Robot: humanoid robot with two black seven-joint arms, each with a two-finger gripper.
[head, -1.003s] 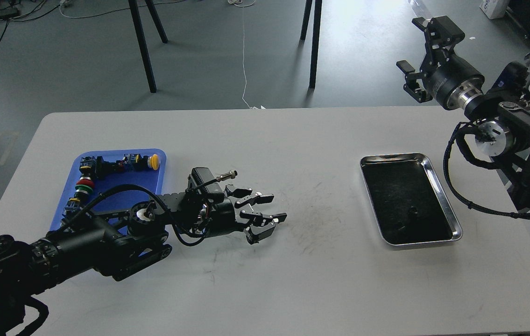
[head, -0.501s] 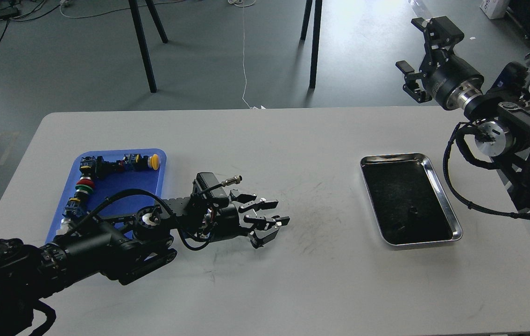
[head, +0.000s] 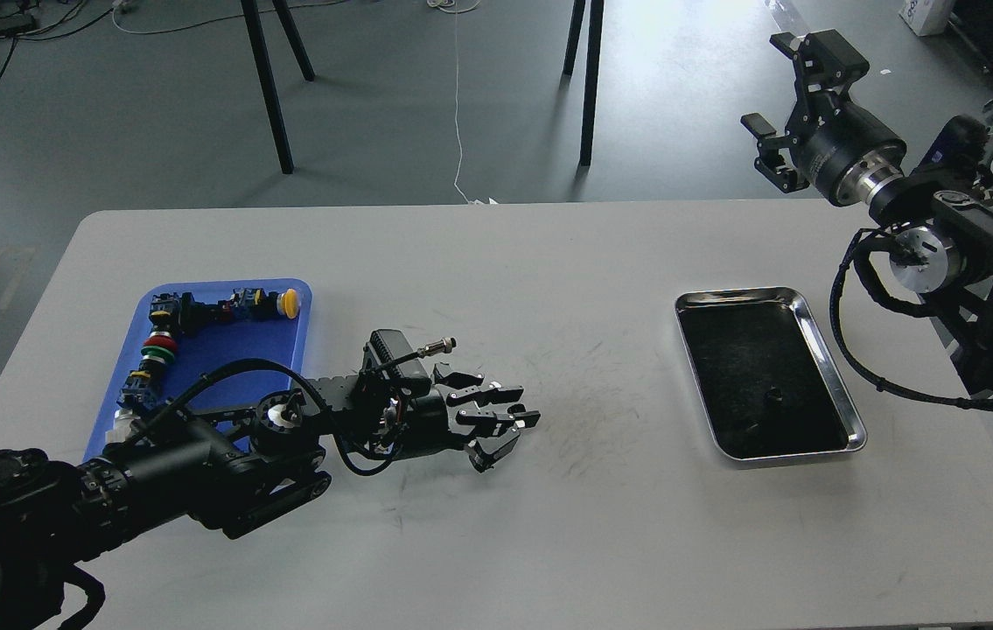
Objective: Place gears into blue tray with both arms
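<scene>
L arm comes in low from bottom-left, lying across the white tabletop [head: 548, 262]. Its gripper [head: 500, 429] sits near the tabletop middle, just right of the blue tray [head: 225, 346], pointing right. Fingers [head: 496, 393] look nearly pressed together, only a slim gap between upper and lower; can't tell if anything tiny is pinched between them.

R arm enters from the right edge, raised well above the tabletop's far-right corner. Its gripper [head: 798, 109] is up high w/ floor behind it, fingers [head: 763, 124] spread apart, nothing between them.

Blue tray lies at the left side of the tabletop, partly covered by the L arm at its near end. Inside: a row of small colored parts [head: 159, 346] along its left & far edges — red, green, yellow caps among them; what they are is unclear.

Steel tray [head: 811, 315] w/ dark bottom sits on the right side, well apart from the blue tray. A couple of tiny black pieces, prob. gears [head: 773, 395], rest on its dark floor toward the near end; too small & dark for detail. No gears made out in the blue tray.
</scene>
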